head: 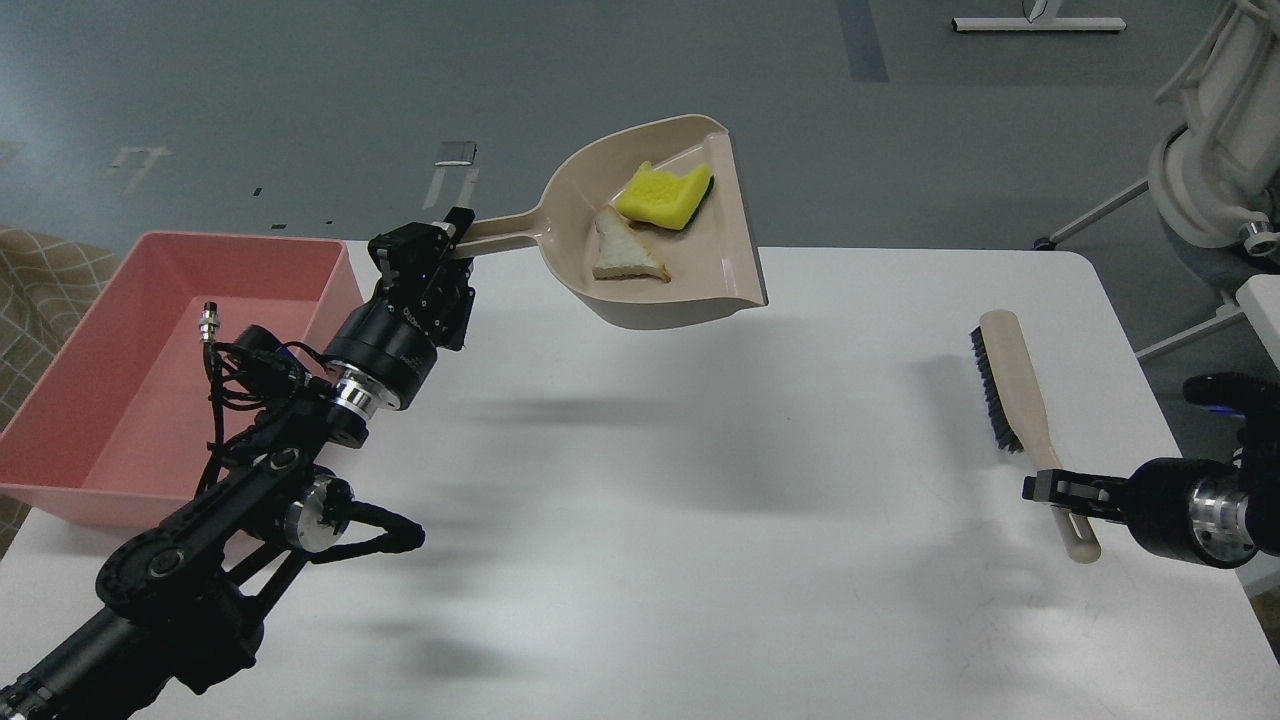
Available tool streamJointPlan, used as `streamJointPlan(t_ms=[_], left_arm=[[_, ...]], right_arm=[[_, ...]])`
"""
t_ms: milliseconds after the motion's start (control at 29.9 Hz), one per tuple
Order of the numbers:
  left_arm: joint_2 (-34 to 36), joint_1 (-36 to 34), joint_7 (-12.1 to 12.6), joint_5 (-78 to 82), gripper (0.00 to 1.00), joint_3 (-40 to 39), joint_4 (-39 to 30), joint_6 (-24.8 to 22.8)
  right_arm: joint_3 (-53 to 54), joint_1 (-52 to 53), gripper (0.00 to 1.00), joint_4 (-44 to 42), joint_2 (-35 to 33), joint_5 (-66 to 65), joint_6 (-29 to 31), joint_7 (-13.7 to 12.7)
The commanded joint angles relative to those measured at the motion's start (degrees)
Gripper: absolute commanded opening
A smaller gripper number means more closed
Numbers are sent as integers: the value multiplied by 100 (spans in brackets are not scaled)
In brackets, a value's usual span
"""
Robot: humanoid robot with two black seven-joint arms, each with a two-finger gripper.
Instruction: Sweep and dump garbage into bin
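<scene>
My left gripper (452,238) is shut on the handle of the beige dustpan (725,260) and holds it up in the air over the back of the table. In the pan lie the garbage pieces: the yellow sponge block (663,195) with a dark green backing and the pale triangular bread slice (622,250). The pink bin (150,370) stands at the table's left edge, left of my left arm. My right gripper (1045,489) is at the handle of the beige brush (1015,385) with dark bristles, which lies at the right; its fingers close around the handle.
The white table (650,520) carries the pan's shadow in the middle. A white chair stands beyond the table's right rear corner. A patterned cloth (40,290) shows at the far left.
</scene>
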Motion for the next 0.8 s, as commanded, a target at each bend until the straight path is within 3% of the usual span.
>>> streamJointPlan(t_ms=[0, 769], left_arm=[[40, 0, 0, 0, 12, -2, -3, 1], [58, -9, 44, -9, 12, -11, 6, 1]], right_arm=[[8, -72, 0, 36, -39, 5, 0, 50], [105, -424, 0, 80, -39, -4, 0, 50]])
